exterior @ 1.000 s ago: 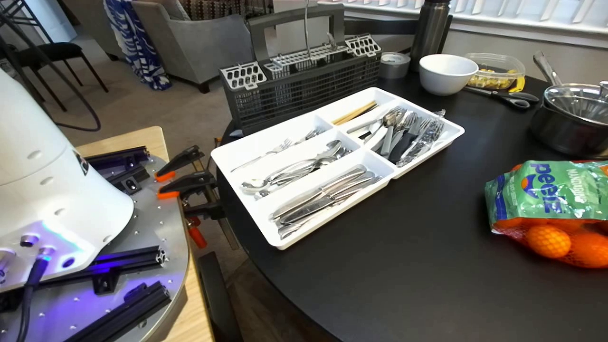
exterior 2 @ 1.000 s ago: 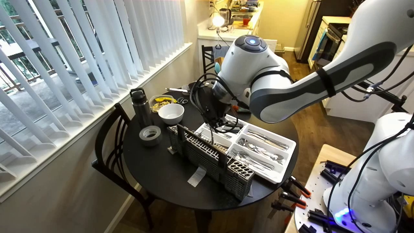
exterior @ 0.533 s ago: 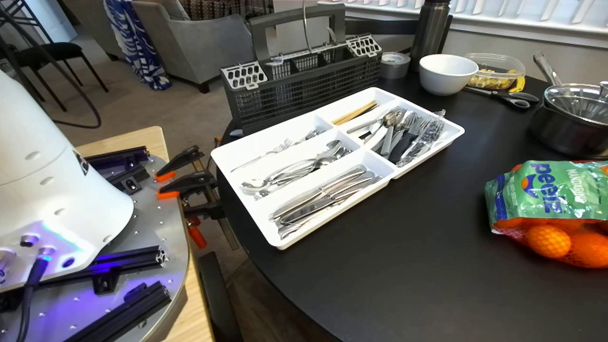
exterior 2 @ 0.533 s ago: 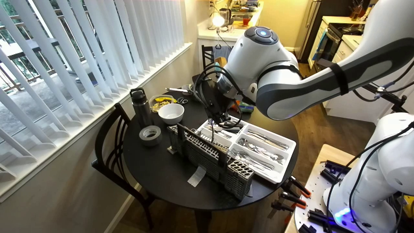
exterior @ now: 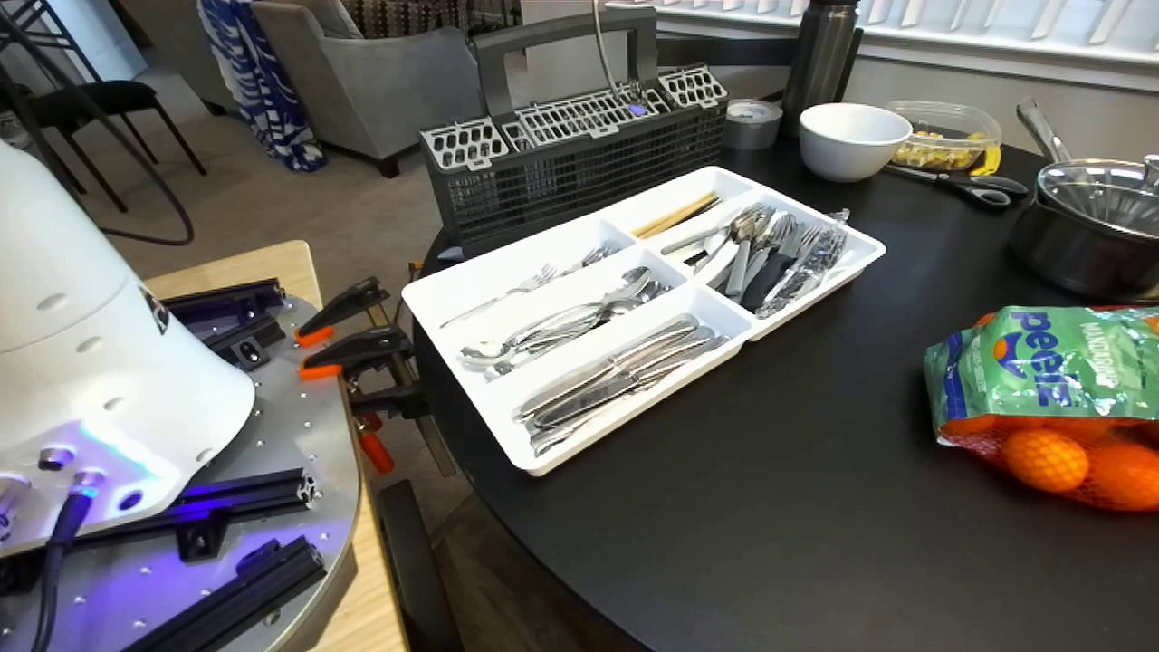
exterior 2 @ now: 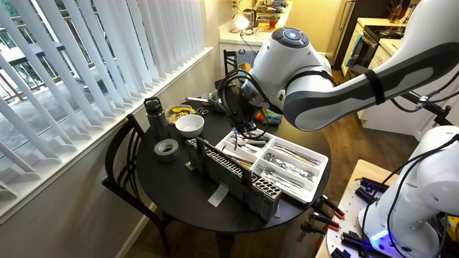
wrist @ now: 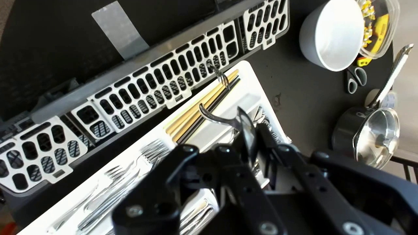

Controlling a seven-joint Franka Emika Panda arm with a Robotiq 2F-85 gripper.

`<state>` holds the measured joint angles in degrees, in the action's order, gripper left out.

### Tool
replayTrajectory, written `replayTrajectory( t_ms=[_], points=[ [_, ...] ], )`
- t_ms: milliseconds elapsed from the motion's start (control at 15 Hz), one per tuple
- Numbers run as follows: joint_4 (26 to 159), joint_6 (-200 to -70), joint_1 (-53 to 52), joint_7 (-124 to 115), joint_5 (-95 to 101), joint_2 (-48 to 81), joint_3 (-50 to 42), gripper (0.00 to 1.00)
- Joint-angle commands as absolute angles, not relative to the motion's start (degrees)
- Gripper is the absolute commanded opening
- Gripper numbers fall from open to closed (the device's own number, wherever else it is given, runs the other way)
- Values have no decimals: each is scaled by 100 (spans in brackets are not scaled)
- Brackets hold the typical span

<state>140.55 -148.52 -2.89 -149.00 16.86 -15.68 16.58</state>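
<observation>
Black two-finger gripper (wrist: 250,137) closed, pinching a slim, curved, silver metal utensil (wrist: 220,120); spoon, fork or other, cannot tell. Utensil is raised at the fingertips, close to a long dark-grey plastic cutlery basket (exterior: 579,172) with pale-grey slotted lids (wrist: 154,88). In the wrist view its curved tip overlaps the chopstick compartment of a white plastic cutlery tray (exterior: 480,285). Contact with anything besides the gripper: unclear. Small silver fork (wrist: 222,77) at the basket's lid edge, tines toward the tray; cannot tell if it stands in a slot.

Tray sits alongside the basket. Separate compartments: silver forks (wrist: 155,150), silver spoons (exterior: 579,317), silver knives (exterior: 625,371), tan and black chopsticks (exterior: 675,215), mixed cutlery (exterior: 770,272) with some in clear wrap.

All on a round black table (exterior: 815,507). Near the basket's end: grey tape roll (exterior: 751,127), dark metal bottle (exterior: 819,68), white round bowl (exterior: 851,140). Farther along: clear plastic tub (exterior: 942,149) with yellow contents, grey-handled scissors (exterior: 987,192), dark lidded pot (exterior: 1077,244), green-labelled net bag of oranges (exterior: 1050,389).
</observation>
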Motion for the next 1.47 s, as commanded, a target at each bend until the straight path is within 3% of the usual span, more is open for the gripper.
replayTrajectory(
  t_ms=[0,600,1400],
  points=[
    [14003,-14259,-294,-14881,1570,-1852,1717,3],
    [12919,-11080,-113,-14900,1308,-1733,1288,3],
    [12784,-11129,33,-14368,491,-607,251,2]
  ],
)
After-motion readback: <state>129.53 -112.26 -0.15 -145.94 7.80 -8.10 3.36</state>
